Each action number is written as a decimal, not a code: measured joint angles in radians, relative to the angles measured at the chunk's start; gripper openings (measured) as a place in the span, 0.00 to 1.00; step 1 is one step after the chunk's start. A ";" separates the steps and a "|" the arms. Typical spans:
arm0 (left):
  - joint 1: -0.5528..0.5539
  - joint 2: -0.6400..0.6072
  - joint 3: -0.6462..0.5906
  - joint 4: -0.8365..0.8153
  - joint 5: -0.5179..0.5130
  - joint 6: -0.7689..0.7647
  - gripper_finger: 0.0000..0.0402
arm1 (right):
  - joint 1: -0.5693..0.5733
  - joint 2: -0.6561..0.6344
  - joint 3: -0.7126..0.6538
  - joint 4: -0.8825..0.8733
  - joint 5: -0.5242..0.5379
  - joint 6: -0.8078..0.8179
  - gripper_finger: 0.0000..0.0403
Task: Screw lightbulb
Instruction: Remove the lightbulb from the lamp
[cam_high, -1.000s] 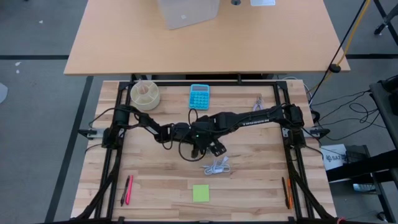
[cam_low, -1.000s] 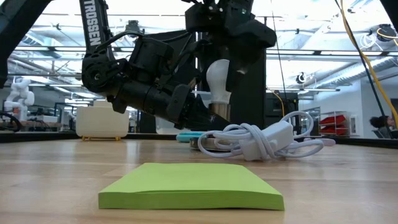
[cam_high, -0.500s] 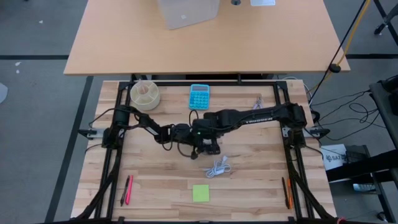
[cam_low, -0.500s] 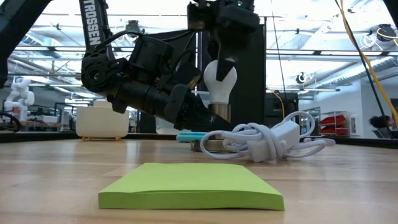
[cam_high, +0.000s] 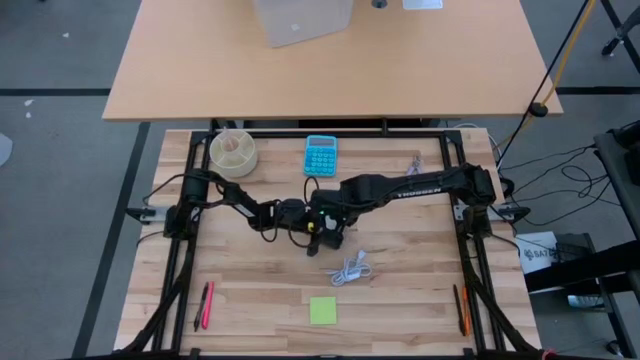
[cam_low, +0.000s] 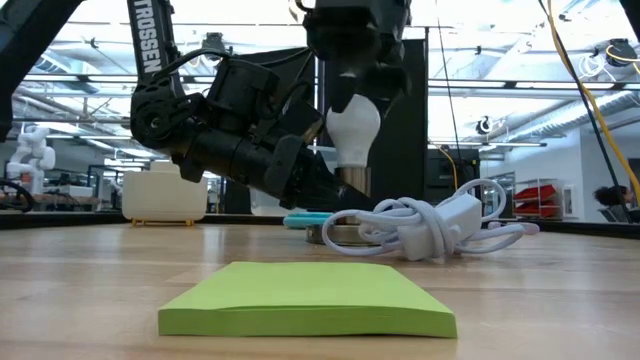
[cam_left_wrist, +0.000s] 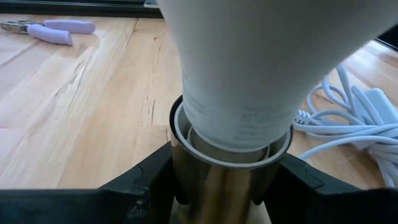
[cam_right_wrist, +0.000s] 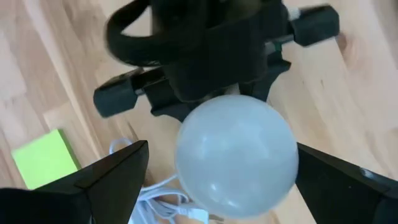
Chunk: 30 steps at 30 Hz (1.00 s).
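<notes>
The lightbulb (cam_low: 354, 128) stands upright at table centre, base seated in a brass socket (cam_left_wrist: 224, 180) clamped by the left gripper (cam_left_wrist: 217, 186) to resist turning. Right gripper (cam_right_wrist: 217, 180) hangs above, fingers spread either side of the globe, apparently not gripping, likely between twists.

A tan desk (cam_high: 330, 70) stands on grey floor (cam_high: 60, 200); bright ceiling lights (cam_low: 520, 45) fill the room.
</notes>
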<state>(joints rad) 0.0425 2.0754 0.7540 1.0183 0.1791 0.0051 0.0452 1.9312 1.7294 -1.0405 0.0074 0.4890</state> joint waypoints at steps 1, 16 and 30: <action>0.000 0.000 0.000 0.000 0.000 0.000 0.49 | 0.000 0.000 0.000 0.000 0.000 0.024 0.93; 0.000 0.000 0.000 0.000 -0.003 -0.004 0.49 | -0.031 0.064 -0.002 0.000 -0.006 0.143 0.90; 0.001 0.000 0.000 0.000 -0.011 -0.003 0.49 | -0.072 0.064 -0.001 -0.013 -0.023 -0.124 0.62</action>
<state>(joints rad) 0.0437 2.0754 0.7536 1.0187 0.1682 0.0019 -0.0271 1.9957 1.7287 -1.0530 -0.0157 0.3653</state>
